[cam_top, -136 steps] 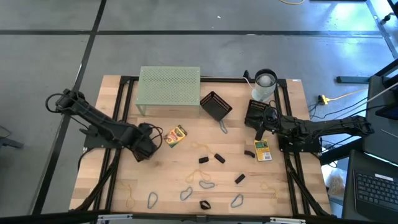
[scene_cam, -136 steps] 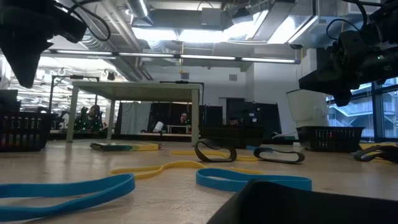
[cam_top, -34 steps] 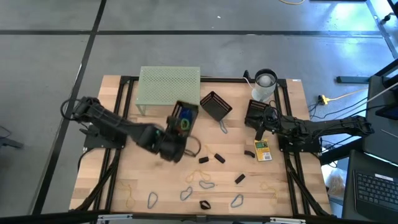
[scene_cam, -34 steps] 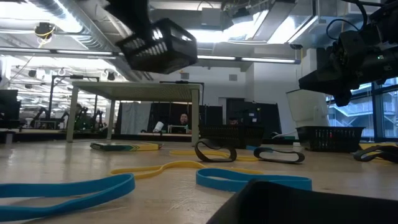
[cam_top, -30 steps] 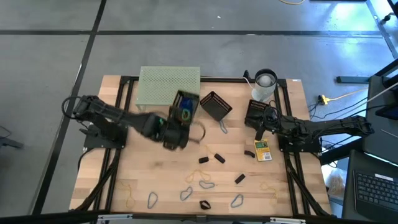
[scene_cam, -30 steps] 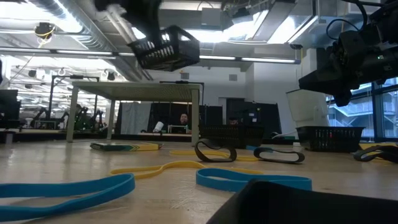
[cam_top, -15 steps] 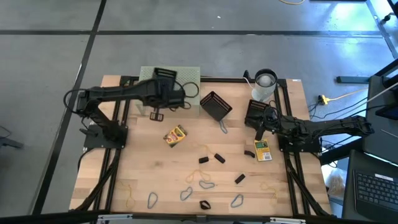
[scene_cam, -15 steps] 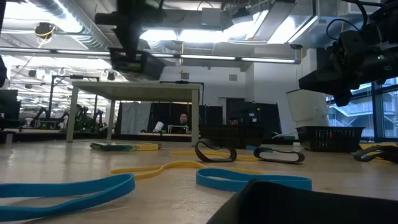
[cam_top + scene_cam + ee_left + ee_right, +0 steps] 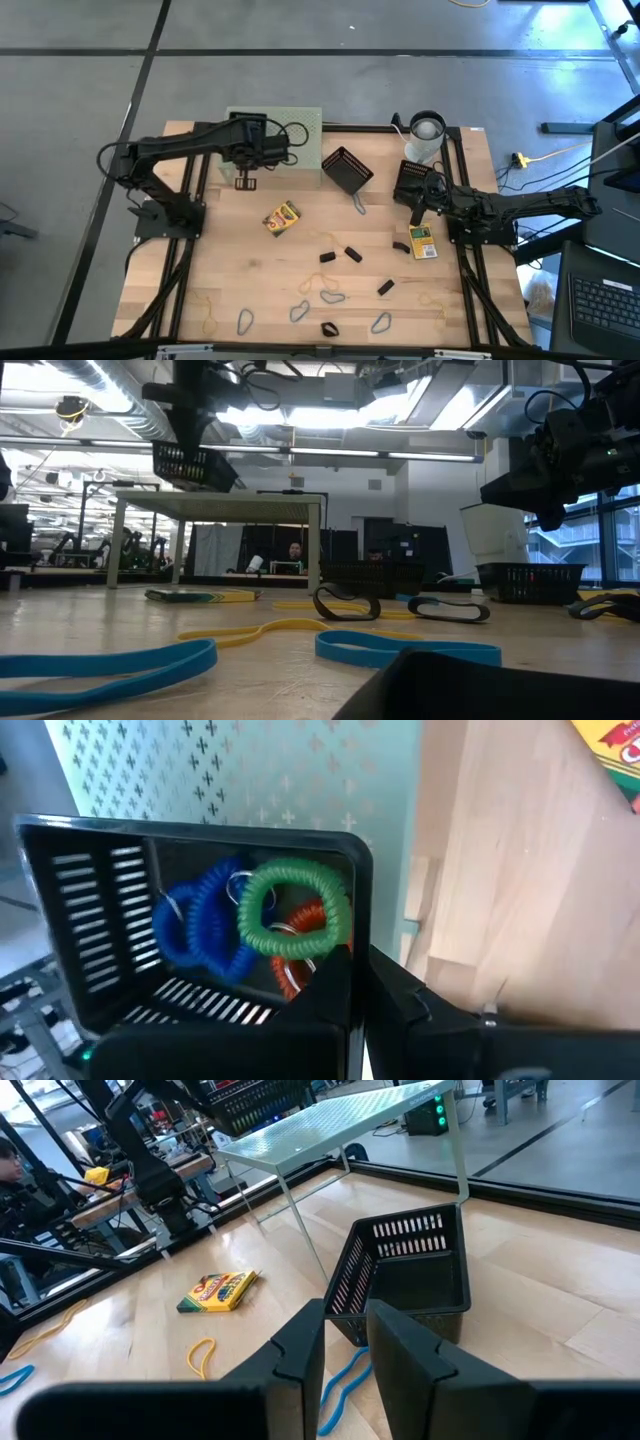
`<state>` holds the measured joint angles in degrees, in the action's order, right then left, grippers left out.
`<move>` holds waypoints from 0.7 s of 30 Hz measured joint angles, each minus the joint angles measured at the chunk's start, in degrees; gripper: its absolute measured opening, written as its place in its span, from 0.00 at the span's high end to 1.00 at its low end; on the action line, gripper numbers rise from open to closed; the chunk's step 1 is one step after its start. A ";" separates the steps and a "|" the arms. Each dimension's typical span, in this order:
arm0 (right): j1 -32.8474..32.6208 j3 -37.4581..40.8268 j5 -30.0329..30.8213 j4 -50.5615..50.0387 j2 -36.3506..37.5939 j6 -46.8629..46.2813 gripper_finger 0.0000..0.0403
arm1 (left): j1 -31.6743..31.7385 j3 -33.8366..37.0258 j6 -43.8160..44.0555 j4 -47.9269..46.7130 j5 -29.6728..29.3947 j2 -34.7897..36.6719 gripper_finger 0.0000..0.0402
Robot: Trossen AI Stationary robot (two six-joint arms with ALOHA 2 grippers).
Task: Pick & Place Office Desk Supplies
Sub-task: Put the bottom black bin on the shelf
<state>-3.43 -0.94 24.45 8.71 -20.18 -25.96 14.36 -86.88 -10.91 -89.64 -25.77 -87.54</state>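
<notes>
A pale wooden table point(image 9: 250, 270) on a black frame stands in a large workshop. The left end effector point(image 9: 262, 143) has swung from the table's left side toward the far edge and now holds a small black basket point(image 9: 190, 925), clamped on its rim, above the perforated green stand point(image 9: 300, 125). Blue, green and red coil loops point(image 9: 270, 925) lie inside, so setting the basket on the stand looks like the next step. One crayon box point(image 9: 282, 217) lies near the stand; another crayon box point(image 9: 423, 242) lies just beside the waiting right end effector point(image 9: 345, 1342), fingers slightly apart at the right. A second black basket point(image 9: 346, 170), black clips point(image 9: 352, 253) and rubber bands remain scattered nearer.
</notes>
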 joint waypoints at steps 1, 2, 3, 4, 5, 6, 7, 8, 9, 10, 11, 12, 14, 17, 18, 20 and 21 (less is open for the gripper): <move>0.00 0.00 0.00 0.00 0.01 0.00 0.80 | 0.01 1.20 0.66 0.15 -0.13 1.02 0.99; 0.00 0.00 0.02 -0.01 0.02 0.00 0.80 | 0.01 2.45 1.32 0.37 -0.25 2.13 0.99; 0.01 -0.01 0.02 -0.02 0.02 0.00 0.80 | 0.01 3.87 2.08 1.09 -0.28 3.59 0.99; 0.01 0.01 0.02 0.00 0.00 0.00 0.80 | 0.01 5.27 2.47 2.21 -0.37 5.10 0.99; 0.01 0.01 0.02 -0.01 0.01 0.00 0.80 | 0.00 6.70 2.63 3.73 -0.50 6.73 0.99; 0.01 0.01 0.02 0.00 0.02 0.00 0.80 | -0.17 7.98 2.65 5.54 -0.59 8.23 0.99; 0.01 0.01 0.04 -0.02 0.02 0.00 0.80 | -0.24 9.17 2.32 7.33 -0.57 9.55 0.99; -0.01 0.01 0.04 -0.01 0.00 0.00 0.80 | -0.40 10.22 1.81 8.80 -0.58 10.69 0.99; 0.01 0.00 0.15 0.00 0.00 0.00 0.80 | -0.51 11.04 1.43 9.74 -0.56 11.68 0.99; 0.00 -0.01 0.20 -0.02 0.00 0.00 0.80 | -0.55 11.71 1.31 10.19 -0.57 12.51 0.99; 0.00 0.01 0.19 -0.02 0.00 0.00 0.80 | -0.56 12.29 1.31 10.36 -0.57 13.26 0.99; 0.01 0.00 0.18 -0.01 0.01 0.00 0.80 | -0.55 12.84 1.33 10.30 -0.49 13.76 0.99; -0.01 0.01 0.18 -0.02 0.02 0.02 0.80 | -0.36 13.88 1.63 10.14 -0.32 14.25 0.98; 0.01 0.01 0.18 -0.02 0.02 0.02 0.80 | -0.36 14.79 1.61 9.98 -0.16 14.51 0.98; 0.00 0.00 0.17 0.00 0.01 0.02 0.80 | -0.36 14.96 1.61 9.98 -0.18 14.51 0.98; 0.01 -0.01 0.17 -0.01 0.00 0.02 0.80 | -0.39 15.15 0.97 9.96 -0.18 14.51 0.98; 0.01 0.01 0.17 0.00 0.00 0.02 0.80 | -0.39 15.15 0.51 9.98 -0.19 14.51 0.98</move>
<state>-3.42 -0.93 24.62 8.71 -20.18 -25.93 13.98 -71.72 -10.40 -79.66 -25.96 -73.03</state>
